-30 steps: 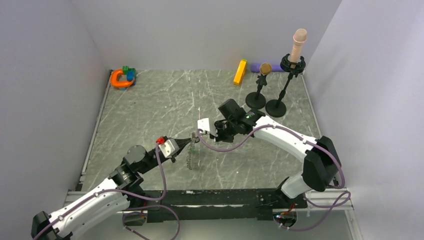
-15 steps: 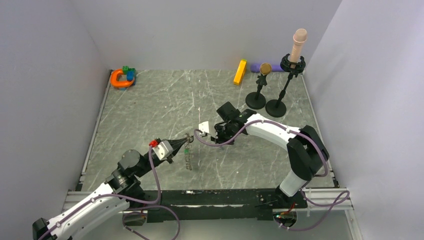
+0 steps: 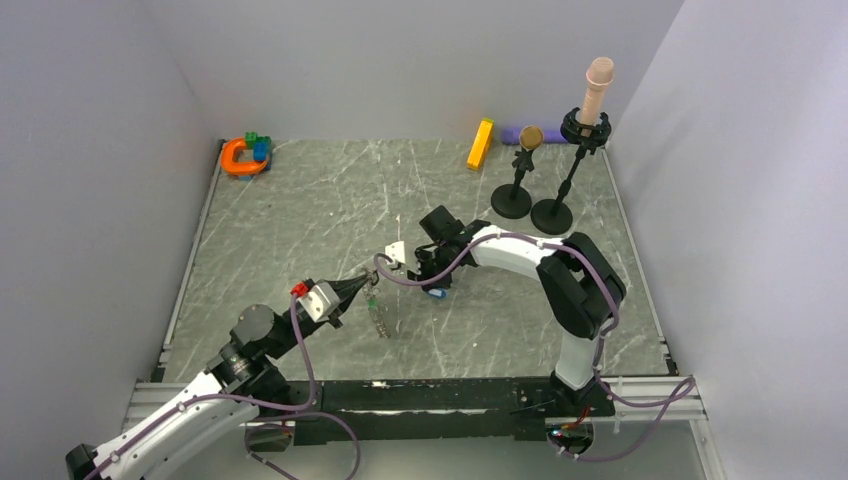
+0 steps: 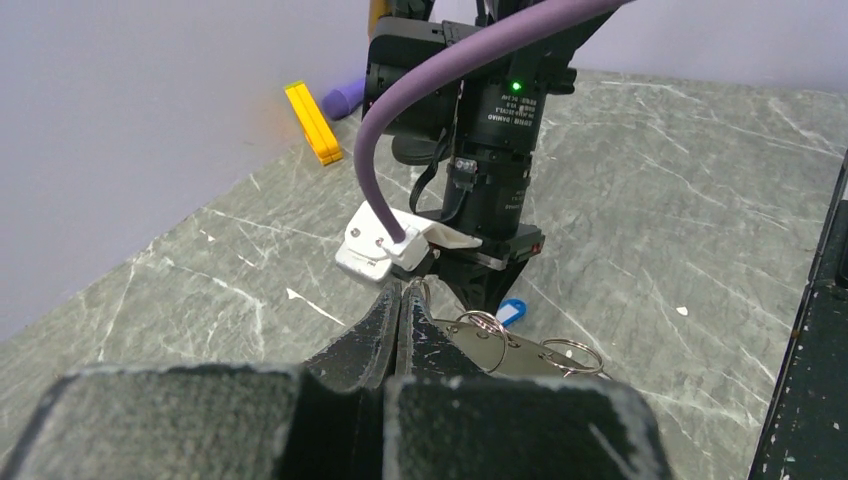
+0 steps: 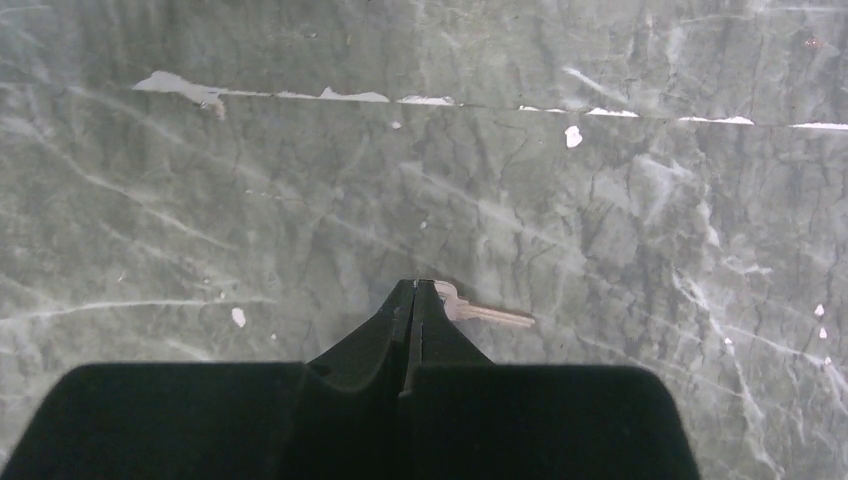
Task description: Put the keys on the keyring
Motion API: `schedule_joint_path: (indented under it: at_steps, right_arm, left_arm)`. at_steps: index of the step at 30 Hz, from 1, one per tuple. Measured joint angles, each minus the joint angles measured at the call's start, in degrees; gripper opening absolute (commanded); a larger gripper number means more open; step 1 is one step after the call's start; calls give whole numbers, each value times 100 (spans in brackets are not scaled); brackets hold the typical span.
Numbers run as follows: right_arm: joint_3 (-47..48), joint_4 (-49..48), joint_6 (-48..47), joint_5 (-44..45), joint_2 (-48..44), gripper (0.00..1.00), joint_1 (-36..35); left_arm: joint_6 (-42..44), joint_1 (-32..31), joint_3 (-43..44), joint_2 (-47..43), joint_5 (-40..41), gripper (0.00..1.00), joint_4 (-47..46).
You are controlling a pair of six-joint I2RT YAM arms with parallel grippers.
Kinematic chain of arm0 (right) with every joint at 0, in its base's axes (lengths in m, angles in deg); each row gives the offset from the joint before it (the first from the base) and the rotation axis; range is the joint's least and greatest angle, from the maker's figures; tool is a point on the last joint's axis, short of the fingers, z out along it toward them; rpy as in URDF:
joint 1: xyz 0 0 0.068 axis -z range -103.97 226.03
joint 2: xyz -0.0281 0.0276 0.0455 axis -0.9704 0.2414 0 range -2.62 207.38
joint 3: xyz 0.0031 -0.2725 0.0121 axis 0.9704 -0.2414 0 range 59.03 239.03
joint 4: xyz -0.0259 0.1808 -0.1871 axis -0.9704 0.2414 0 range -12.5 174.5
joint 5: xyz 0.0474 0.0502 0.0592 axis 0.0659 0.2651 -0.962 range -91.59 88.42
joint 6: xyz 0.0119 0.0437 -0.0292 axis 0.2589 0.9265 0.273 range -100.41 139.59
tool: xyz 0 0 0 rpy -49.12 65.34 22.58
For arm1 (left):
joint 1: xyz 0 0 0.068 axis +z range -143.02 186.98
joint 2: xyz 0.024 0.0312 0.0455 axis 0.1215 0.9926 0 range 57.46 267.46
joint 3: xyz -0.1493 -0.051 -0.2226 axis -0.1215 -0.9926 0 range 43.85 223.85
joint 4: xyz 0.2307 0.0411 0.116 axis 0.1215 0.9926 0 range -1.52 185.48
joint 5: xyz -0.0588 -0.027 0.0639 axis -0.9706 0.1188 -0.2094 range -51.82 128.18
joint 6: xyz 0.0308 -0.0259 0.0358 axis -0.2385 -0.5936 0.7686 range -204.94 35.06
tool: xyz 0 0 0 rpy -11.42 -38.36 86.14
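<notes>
My left gripper (image 3: 370, 284) (image 4: 404, 292) is shut on a small wire loop of the keyring (image 3: 380, 316) (image 4: 520, 352). The keyring is a flat silvery metal piece with wire rings, and it hangs slanting down from the fingertips towards the table. My right gripper (image 3: 430, 282) (image 5: 413, 286) points down just right of it with its jaws shut. A small key (image 5: 488, 316) with a silvery blade lies flat beside the right fingertip, its head partly hidden behind that finger. A blue tag (image 4: 510, 312) (image 3: 438, 293) shows at the foot of the right gripper. Whether the fingertip touches the key is unclear.
An orange horseshoe toy (image 3: 240, 157) with small blocks sits in the back left corner. A yellow bar (image 3: 481, 144) (image 4: 313, 122) and a purple object (image 3: 514, 134) lie at the back wall. Two black stands (image 3: 512, 196) (image 3: 552, 210) rise at the back right.
The right arm has folded in, and its gripper has moved left and down close to the table, where the blue tag now shows. The left gripper has drawn slightly left with the keyring.
</notes>
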Motion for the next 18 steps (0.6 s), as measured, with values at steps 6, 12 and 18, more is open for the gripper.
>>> schedule_joint_path:
  at_steps: [6, 12, 18]
  right_arm:
    - [50, -282, 144, -37, 192, 0, -4]
    - [-42, -595, 269, -81, 190, 0, -4]
    - [-271, -837, 369, -122, 149, 7, -4]
  left_arm:
    - [0, 0, -2, -74, 44, 0, 7]
    - [0, 0, -2, -72, 57, 0, 4]
    - [-2, -2, -2, -74, 57, 0, 4]
